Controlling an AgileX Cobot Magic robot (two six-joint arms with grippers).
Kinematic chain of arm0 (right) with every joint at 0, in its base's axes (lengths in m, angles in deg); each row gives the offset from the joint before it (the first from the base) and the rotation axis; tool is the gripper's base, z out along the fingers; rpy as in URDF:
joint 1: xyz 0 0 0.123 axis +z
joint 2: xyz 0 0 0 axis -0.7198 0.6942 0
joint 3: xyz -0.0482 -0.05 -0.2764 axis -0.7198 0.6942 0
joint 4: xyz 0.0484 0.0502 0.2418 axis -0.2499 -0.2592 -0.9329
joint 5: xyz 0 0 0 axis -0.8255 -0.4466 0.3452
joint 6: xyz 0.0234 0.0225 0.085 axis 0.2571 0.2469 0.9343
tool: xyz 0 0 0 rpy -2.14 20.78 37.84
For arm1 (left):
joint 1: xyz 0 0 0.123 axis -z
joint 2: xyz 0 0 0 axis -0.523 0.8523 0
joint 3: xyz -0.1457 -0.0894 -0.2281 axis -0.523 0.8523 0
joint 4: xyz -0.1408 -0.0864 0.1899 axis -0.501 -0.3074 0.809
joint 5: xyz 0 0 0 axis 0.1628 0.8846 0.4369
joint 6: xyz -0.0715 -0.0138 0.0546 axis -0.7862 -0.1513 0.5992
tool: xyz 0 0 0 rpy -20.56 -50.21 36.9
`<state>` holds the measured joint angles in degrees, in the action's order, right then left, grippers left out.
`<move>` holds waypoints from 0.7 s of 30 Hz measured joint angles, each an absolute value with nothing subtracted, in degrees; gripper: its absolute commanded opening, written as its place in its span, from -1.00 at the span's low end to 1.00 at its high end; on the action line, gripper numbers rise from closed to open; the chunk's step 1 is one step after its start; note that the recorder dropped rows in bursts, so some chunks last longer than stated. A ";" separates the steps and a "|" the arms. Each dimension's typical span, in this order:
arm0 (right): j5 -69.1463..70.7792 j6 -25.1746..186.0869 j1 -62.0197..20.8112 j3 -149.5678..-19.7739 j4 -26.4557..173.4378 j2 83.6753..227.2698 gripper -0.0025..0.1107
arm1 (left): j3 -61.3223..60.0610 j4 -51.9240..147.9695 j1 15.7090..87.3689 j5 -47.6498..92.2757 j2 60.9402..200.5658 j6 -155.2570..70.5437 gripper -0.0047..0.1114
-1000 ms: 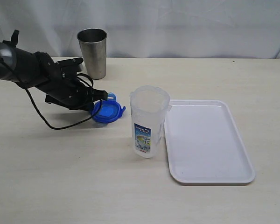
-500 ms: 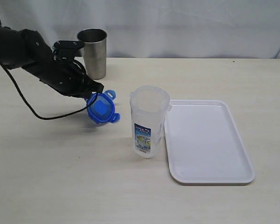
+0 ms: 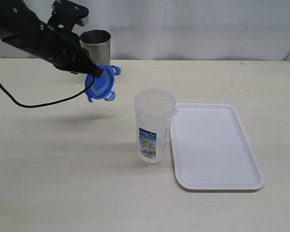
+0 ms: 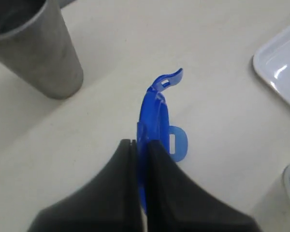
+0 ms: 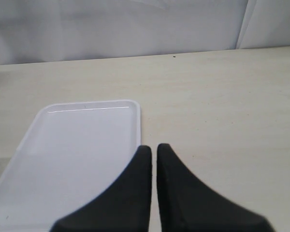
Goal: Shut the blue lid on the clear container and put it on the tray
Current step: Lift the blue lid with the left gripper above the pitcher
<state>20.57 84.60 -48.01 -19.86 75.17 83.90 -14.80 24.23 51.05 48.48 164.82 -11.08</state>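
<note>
The blue lid (image 3: 101, 83) hangs in the air, tilted on edge, left of and above the clear container (image 3: 154, 124). My left gripper (image 3: 94, 75) is shut on its rim; in the left wrist view the lid (image 4: 157, 108) sticks out edge-on from between the black fingers (image 4: 165, 164), left gripper (image 4: 141, 145). The container stands upright and open-topped on the table, touching the left edge of the white tray (image 3: 215, 145). My right gripper (image 5: 153, 148) is shut on nothing, over the table beside the tray (image 5: 77, 145); it does not show in the exterior view.
A grey steel cup (image 3: 96, 53) stands at the back left, just behind the left arm and close to the held lid; it also shows in the left wrist view, steel cup (image 4: 36, 48). A black cable (image 3: 34, 104) droops from the left arm. A white curtain backs the table.
My left arm has lifted the blue lid off the table and carried it up and slightly back, tilting it from flat to nearly on edge. Container and tray have not moved.
</note>
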 measured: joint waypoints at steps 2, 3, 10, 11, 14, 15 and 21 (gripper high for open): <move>20.57 84.60 -48.01 -19.86 75.17 83.90 -0.88 | -14.80 24.76 52.87 45.32 164.11 -8.05 -0.92; 20.57 84.60 -48.01 -19.86 75.17 83.90 -0.88 | -14.80 24.76 53.34 44.60 163.96 -7.06 -0.92; 20.57 84.60 -48.01 -19.86 75.17 83.90 -0.88 | -14.80 25.08 58.27 42.76 162.02 2.90 -0.92; 20.57 84.60 -48.01 -19.86 75.17 83.90 -0.88 | -14.80 25.08 58.98 42.00 161.73 4.42 -0.92; 20.57 84.60 -48.01 -19.86 75.17 83.90 -0.88 | -14.80 25.23 60.67 40.03 161.54 8.38 -0.92; 20.57 84.60 -48.01 -19.86 75.17 83.90 -0.88 | -14.80 25.23 61.11 39.47 161.54 9.34 -0.92; 20.57 84.60 -48.01 -19.86 75.17 83.90 -0.88 | -14.80 25.73 64.02 37.69 161.54 16.95 -0.92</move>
<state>20.57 84.60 -48.01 -19.86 75.17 83.90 -14.80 25.73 64.02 37.69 161.54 16.95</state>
